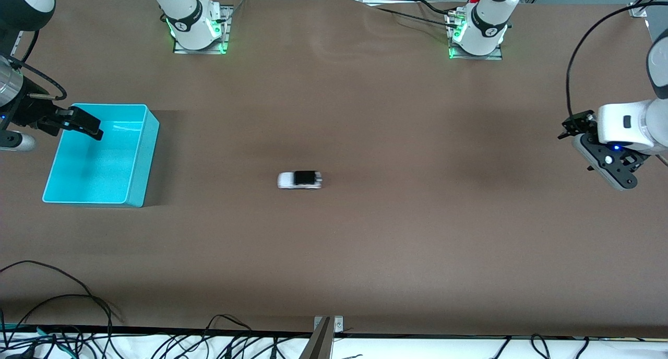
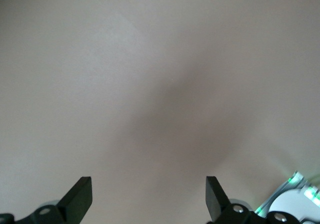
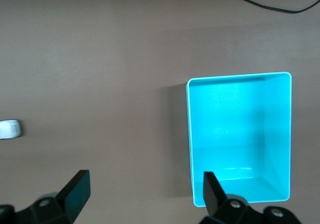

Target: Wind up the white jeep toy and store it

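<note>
The white jeep toy (image 1: 299,179), tiny with a black roof panel, stands alone on the brown table near its middle. In the right wrist view the white jeep toy (image 3: 10,129) shows only as a white end at the picture's edge. My right gripper (image 1: 86,124) hangs open over the rim of the turquoise bin (image 1: 144,160) at the right arm's end of the table. The right gripper (image 3: 145,179) holds nothing, and one finger overlaps the bin (image 3: 188,134). My left gripper (image 1: 573,126) moves open over bare table at the left arm's end. The left gripper (image 2: 148,184) is empty.
The bin is empty inside. Both arm bases (image 1: 195,27) (image 1: 477,33) stand along the table's edge farthest from the front camera. Loose black cables (image 1: 62,301) and a metal bracket (image 1: 326,325) lie at the edge nearest the camera.
</note>
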Robot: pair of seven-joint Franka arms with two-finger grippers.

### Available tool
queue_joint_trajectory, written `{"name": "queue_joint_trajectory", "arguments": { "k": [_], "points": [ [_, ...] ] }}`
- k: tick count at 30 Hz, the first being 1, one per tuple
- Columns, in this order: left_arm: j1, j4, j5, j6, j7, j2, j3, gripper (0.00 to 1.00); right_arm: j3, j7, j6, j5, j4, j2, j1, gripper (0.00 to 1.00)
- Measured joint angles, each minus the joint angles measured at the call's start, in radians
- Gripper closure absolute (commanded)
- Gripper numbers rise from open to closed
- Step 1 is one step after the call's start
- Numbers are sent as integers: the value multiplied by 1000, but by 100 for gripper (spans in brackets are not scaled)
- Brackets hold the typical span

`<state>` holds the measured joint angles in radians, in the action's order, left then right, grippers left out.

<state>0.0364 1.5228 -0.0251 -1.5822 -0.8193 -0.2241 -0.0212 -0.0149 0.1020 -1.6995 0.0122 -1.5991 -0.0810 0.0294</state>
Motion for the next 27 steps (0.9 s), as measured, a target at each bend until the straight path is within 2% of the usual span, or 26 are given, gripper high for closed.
{"name": "queue_joint_trajectory", "arguments": {
  "k": [16, 27],
  "points": [
    [-84, -1, 0, 29, 299, 120, 0, 0, 1, -2, 0, 0, 0, -7, 1, 0],
    [-187, -1, -1, 70, 488, 182, 3, 0, 1, -3, 0, 0, 0, -8, 1, 0]
  ]
}}
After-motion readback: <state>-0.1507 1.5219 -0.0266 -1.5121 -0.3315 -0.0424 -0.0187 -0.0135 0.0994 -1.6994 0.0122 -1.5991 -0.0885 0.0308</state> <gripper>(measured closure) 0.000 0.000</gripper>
